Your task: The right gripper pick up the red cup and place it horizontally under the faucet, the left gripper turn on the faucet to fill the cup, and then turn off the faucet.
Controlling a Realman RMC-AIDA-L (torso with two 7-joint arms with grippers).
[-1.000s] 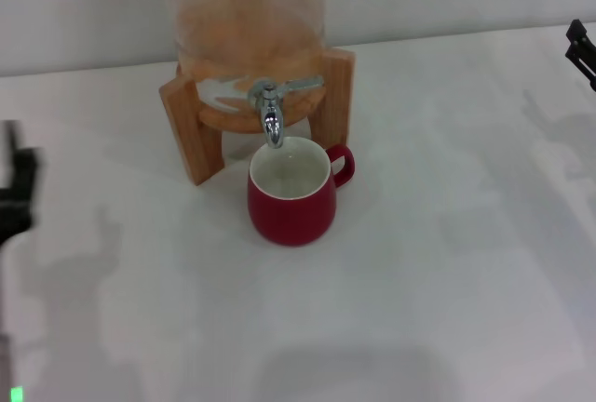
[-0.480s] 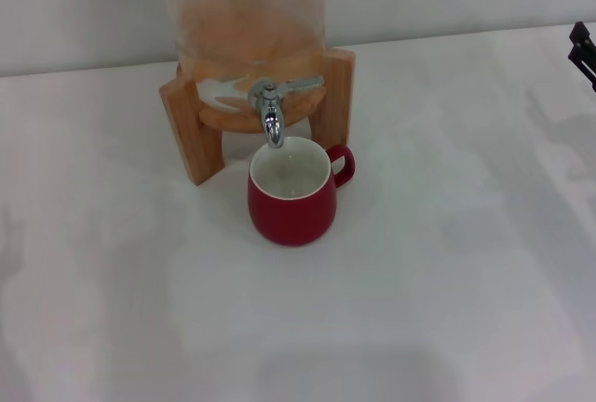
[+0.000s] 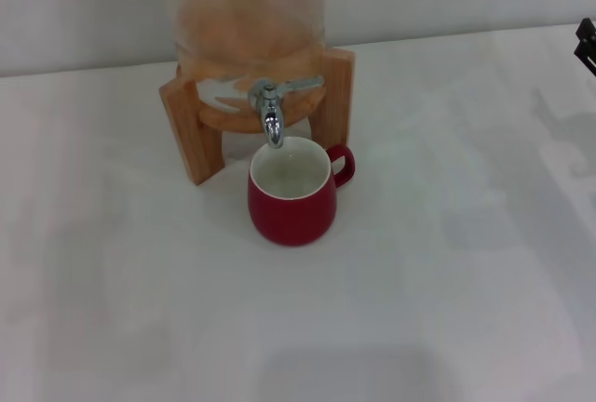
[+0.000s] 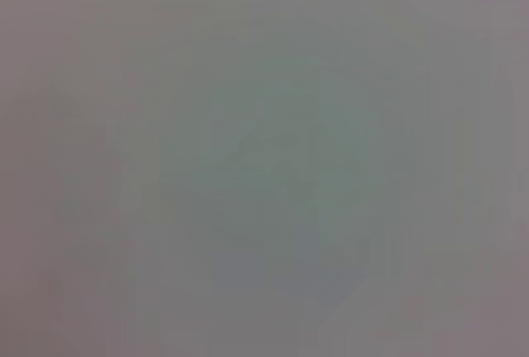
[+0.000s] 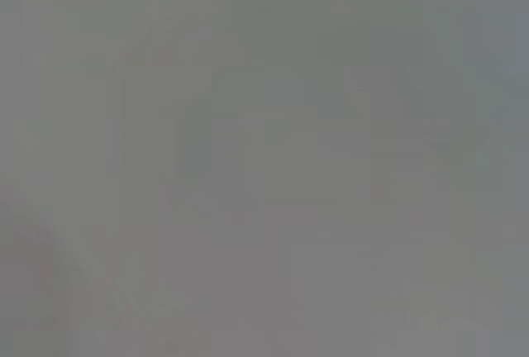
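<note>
The red cup [image 3: 291, 211] stands upright on the white table, its white inside showing and its handle pointing right. It sits directly below the spout of the chrome faucet [image 3: 271, 115], whose thin lever points off to the right. Only a black tip of the right gripper [image 3: 587, 41] shows at the far right edge, well away from the cup. The left gripper is out of view. Both wrist views show only a plain grey blur.
The faucet belongs to a glass dispenser [image 3: 244, 20] holding orange-tinted contents, set in a wooden stand [image 3: 186, 127] at the back of the white table [image 3: 447, 281], near a pale wall.
The left gripper, at the left edge one second ago, has gone out of view. The right gripper has moved only slightly to the right. Cup and faucet have not moved.
</note>
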